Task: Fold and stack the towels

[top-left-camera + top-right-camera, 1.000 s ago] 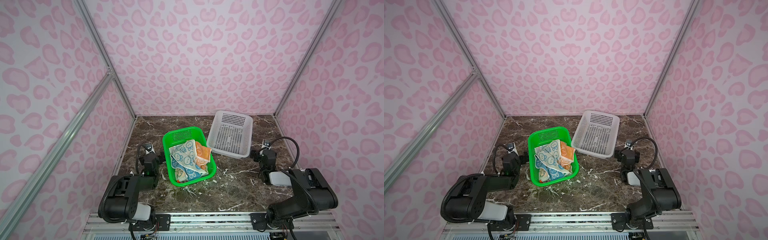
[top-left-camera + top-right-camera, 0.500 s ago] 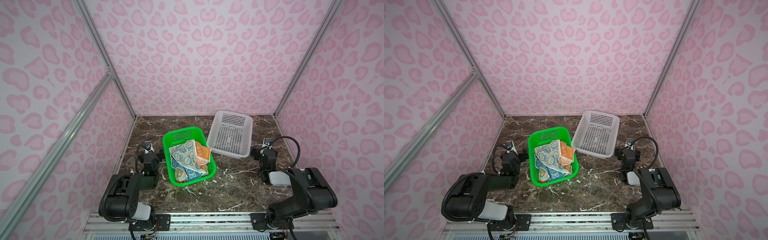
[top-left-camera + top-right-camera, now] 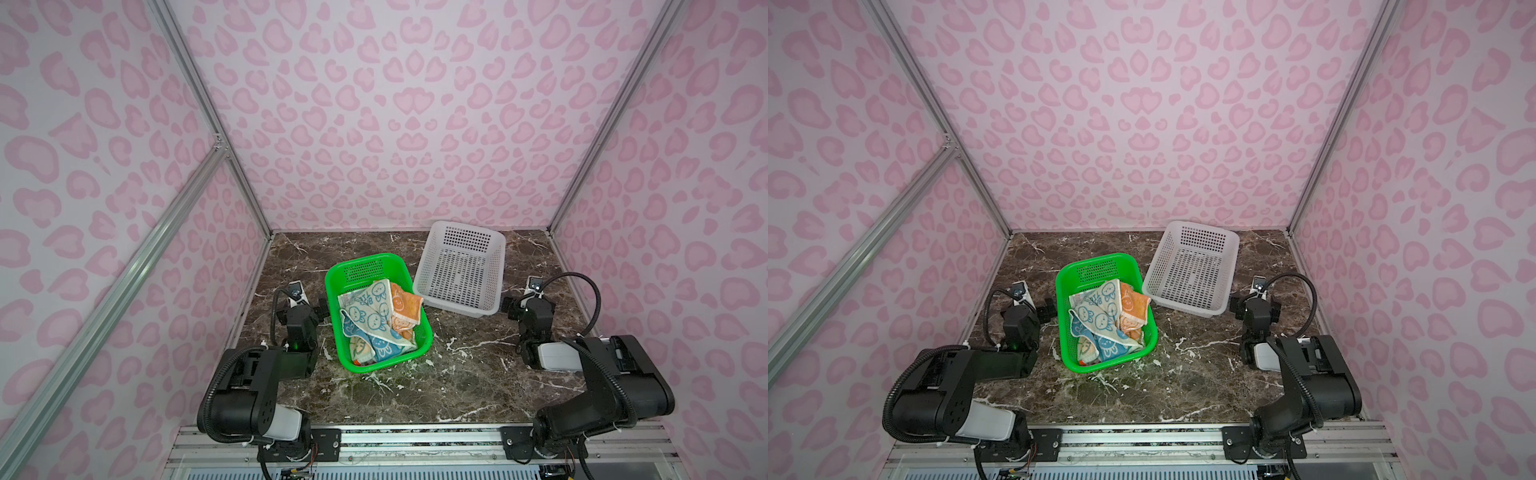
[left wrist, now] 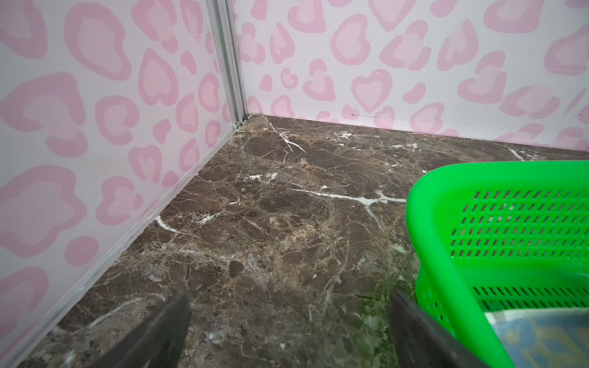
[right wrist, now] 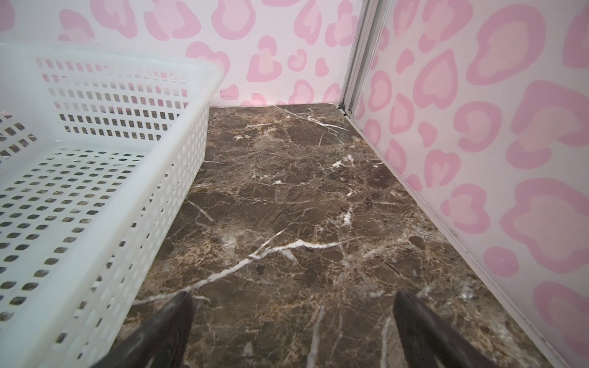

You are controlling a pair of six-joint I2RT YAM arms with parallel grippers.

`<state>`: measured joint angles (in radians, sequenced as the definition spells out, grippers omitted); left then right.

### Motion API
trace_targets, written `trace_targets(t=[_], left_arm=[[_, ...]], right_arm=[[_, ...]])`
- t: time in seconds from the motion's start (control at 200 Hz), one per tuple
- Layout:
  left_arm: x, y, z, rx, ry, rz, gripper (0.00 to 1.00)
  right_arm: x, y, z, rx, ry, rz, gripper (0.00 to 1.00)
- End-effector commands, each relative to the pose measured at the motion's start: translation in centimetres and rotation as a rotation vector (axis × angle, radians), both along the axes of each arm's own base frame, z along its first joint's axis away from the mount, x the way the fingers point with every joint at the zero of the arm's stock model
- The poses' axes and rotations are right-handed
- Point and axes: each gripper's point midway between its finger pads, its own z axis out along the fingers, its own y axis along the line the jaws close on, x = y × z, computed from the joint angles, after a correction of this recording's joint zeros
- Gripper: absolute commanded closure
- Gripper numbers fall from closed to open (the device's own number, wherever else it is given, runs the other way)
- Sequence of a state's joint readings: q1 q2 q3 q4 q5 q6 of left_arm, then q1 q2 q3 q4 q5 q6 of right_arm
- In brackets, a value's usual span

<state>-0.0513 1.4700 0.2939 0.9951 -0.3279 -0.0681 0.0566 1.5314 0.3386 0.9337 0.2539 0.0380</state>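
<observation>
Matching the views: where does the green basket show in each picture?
Top view: green basket near centre, with the white basket to its right.
Top view: left of centre, beside the white basket.
Left wrist: close beside the open left gripper, a towel inside it.
Right wrist: not in it; only the white basket shows.
Shared landmark: the brown marble table, in all four.

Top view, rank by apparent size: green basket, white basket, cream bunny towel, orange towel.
1. green basket and white basket: about alike. Green looks slightly bigger but sits nearer the camera, so unranked.
2. cream bunny towel, crumpled.
3. orange towel, partly covered, so only its visible part counts.
</observation>
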Motion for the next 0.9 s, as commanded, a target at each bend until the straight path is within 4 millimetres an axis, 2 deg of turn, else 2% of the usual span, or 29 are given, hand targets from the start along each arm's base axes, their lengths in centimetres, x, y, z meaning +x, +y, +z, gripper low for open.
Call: trace_targets(t=[0.0,0.25,0.31,0.37,0.435,0.52,0.695,0.765,0.82,0.895], left_arm=[[0.8,0.0,0.9,-0.029,-0.031,-0.035,0.03],[1.0,0.0,0.9,-0.046,-0.025,-0.059,0.03],[0.9,0.0,1.0,-0.046,-0.028,-0.058,0.03],[1.1,0.7,1.4,-0.052,-0.007,-0.009,0.03],[1.4,2.4,2.1,-0.068,0.035,0.093,0.03],[1.3,2.9,3.4,-0.068,0.035,0.121,0.03],[-0.7,5.5,5.4,-0.124,0.047,0.32,0.02],[-1.7,6.3,6.2,-0.173,0.067,0.405,0.02],[-2.5,6.1,6.6,-0.228,0.118,0.428,0.02],[-3.3,4.9,7.4,-0.323,0.176,0.409,0.02]], right_arm=[[0.3,-0.2,0.6,-0.002,-0.028,-0.01,0.01],[0.2,-0.2,0.6,-0.001,-0.029,-0.007,0.01],[0.2,-0.6,1.5,-0.009,-0.063,-0.039,0.01],[0.1,-1.0,2.6,-0.02,-0.051,-0.077,0.01],[0.2,-1.8,2.6,0.004,0.047,-0.138,0.01],[0.4,-2.5,2.8,0.012,0.137,-0.203,0.01],[-0.9,-4.5,4.1,0.053,0.18,-0.385,0.01],[-2.2,-5.6,4.4,0.11,0.171,-0.503,0.01],[-2.8,-6.2,4.1,0.214,0.184,-0.537,0.01],[-2.1,-5.5,3.5,0.367,0.222,-0.436,0.01]])
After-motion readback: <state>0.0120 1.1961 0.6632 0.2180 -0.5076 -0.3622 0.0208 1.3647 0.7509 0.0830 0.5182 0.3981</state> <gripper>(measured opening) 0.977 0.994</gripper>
